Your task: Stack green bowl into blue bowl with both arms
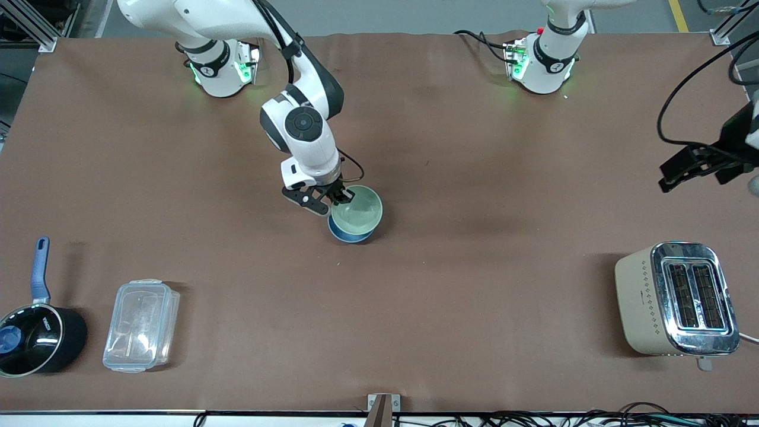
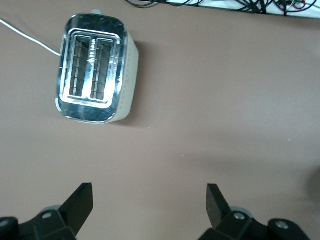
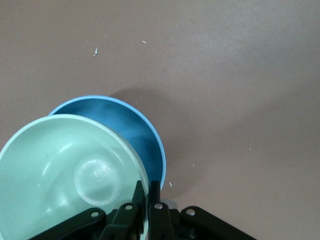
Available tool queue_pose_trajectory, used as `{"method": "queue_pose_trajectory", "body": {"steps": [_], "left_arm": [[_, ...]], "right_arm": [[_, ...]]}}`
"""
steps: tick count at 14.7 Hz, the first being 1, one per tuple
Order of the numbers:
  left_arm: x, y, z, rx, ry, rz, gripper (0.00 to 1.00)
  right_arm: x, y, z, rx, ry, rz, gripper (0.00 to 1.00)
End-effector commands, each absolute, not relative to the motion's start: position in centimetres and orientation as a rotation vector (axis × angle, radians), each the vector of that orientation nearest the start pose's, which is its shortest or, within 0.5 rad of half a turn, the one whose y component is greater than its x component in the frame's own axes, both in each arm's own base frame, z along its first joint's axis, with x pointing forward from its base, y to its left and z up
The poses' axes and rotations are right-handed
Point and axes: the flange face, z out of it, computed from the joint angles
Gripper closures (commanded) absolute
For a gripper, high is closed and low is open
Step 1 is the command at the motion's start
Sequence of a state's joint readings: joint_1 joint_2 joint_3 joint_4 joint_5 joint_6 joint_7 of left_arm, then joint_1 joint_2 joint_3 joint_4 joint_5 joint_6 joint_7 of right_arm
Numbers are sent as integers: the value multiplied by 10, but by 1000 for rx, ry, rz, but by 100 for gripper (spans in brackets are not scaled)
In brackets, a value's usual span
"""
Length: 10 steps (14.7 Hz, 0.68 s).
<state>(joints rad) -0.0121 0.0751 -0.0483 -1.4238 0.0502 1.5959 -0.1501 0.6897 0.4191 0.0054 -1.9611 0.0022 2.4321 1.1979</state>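
My right gripper (image 1: 338,197) is shut on the rim of the green bowl (image 1: 357,209), one finger inside and one outside. The green bowl (image 3: 70,170) sits tilted over the blue bowl (image 1: 350,232) at mid-table, partly inside it. The blue bowl's inside (image 3: 135,135) shows beside the green rim in the right wrist view, where the right gripper (image 3: 148,192) pinches the rim. My left gripper (image 1: 691,169) is open and empty, up in the air at the left arm's end of the table. Its fingers (image 2: 80,202) hang over bare table in the left wrist view.
A cream and chrome toaster (image 1: 676,299) stands near the front camera at the left arm's end; it also shows in the left wrist view (image 2: 95,67). A black saucepan with blue handle (image 1: 35,335) and a clear plastic box (image 1: 141,325) lie at the right arm's end.
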Motion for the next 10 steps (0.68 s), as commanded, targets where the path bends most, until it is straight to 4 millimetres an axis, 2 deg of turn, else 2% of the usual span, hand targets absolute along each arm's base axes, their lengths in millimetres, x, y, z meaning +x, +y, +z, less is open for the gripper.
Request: {"method": "queue_pose_trajectory", "body": {"steps": [1,2,10], "left_arm": [[550,-14,669,-3109,-68,-105,0],[543,-12,676,-3109,-66,-107,0],[524,-7,687,-3140,-68,-48,0]], "right_arm": [[479,394,262,-2991,802,-68,100],[481,393,262,-2989,799,-79,100],[489,383,256,-2995,806,-100,99]]}}
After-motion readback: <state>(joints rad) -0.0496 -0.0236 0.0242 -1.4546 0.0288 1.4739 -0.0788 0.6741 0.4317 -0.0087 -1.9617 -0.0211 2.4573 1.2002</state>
